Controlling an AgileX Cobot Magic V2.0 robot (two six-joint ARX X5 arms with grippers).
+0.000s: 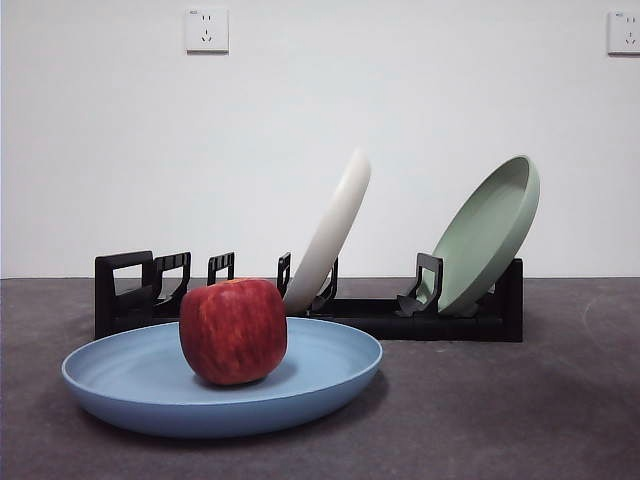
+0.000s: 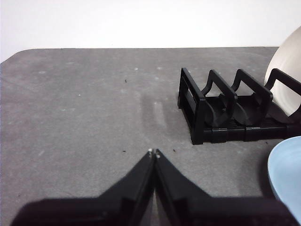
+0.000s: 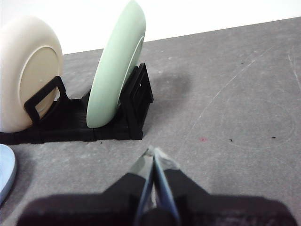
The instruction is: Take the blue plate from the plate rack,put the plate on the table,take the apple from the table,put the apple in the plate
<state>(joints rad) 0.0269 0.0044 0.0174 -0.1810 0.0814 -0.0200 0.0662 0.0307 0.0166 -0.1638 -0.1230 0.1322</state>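
The blue plate [image 1: 150,385] lies flat on the dark grey table [image 1: 500,420] in front of the plate rack [image 1: 380,315]. The red apple [image 1: 233,331] sits in the plate, upright, a little right of its middle. The plate's rim also shows in the left wrist view [image 2: 288,176] and in the right wrist view [image 3: 4,172]. My left gripper [image 2: 154,152] is shut and empty, above bare table beside the rack's looped end [image 2: 197,110]. My right gripper [image 3: 151,151] is shut and empty, near the rack's other end [image 3: 136,110]. Neither gripper shows in the front view.
A cream-white plate [image 1: 330,235] leans in the rack's middle slots, and a pale green plate [image 1: 490,235] leans at its right end. Both show in the right wrist view, cream-white [image 3: 28,66] and green [image 3: 115,70]. A white wall with two sockets stands behind.
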